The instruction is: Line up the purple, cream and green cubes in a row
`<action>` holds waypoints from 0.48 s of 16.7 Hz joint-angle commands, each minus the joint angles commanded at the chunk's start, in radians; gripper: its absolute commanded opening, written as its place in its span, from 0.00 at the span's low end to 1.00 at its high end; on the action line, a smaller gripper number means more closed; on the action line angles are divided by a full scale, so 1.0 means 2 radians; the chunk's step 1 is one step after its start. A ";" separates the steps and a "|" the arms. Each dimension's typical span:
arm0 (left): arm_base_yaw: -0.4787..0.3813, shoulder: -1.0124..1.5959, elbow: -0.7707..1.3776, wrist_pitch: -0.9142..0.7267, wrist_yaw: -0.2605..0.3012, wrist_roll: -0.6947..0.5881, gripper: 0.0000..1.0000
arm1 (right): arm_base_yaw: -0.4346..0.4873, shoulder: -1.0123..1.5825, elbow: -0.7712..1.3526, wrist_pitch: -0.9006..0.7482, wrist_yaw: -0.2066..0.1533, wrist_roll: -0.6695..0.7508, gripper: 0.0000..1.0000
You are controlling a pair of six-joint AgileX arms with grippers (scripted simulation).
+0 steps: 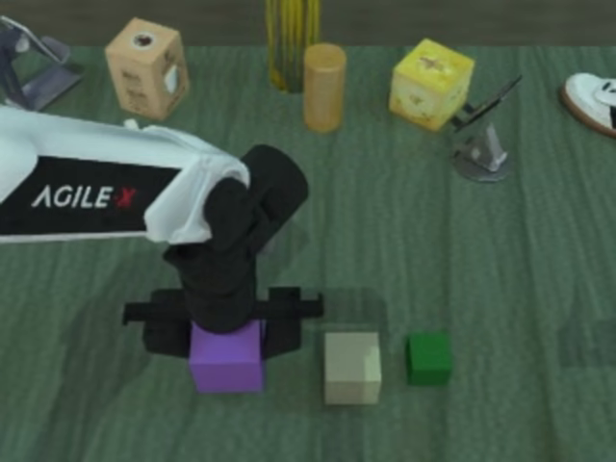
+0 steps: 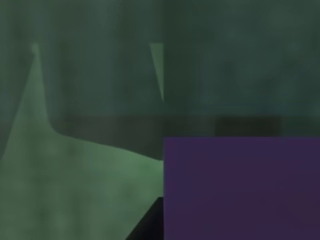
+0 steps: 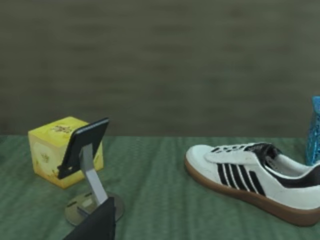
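Under the left claw (image 1: 223, 322), the purple cube (image 1: 228, 364) sits half-hidden.

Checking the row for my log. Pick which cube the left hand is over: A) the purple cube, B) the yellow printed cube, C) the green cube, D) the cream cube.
A: in the top view the left hand sits right above the purple cube, while the cream cube and green cube stand apart to its right.
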 joint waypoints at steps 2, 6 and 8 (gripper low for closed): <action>0.000 0.000 0.000 0.000 0.000 0.000 0.68 | 0.000 0.000 0.000 0.000 0.000 0.000 1.00; 0.000 0.000 0.000 0.000 0.000 0.000 0.98 | 0.000 0.000 0.000 0.000 0.000 0.000 1.00; 0.000 0.000 0.000 0.000 0.000 0.000 1.00 | 0.000 0.000 0.000 0.000 0.000 0.000 1.00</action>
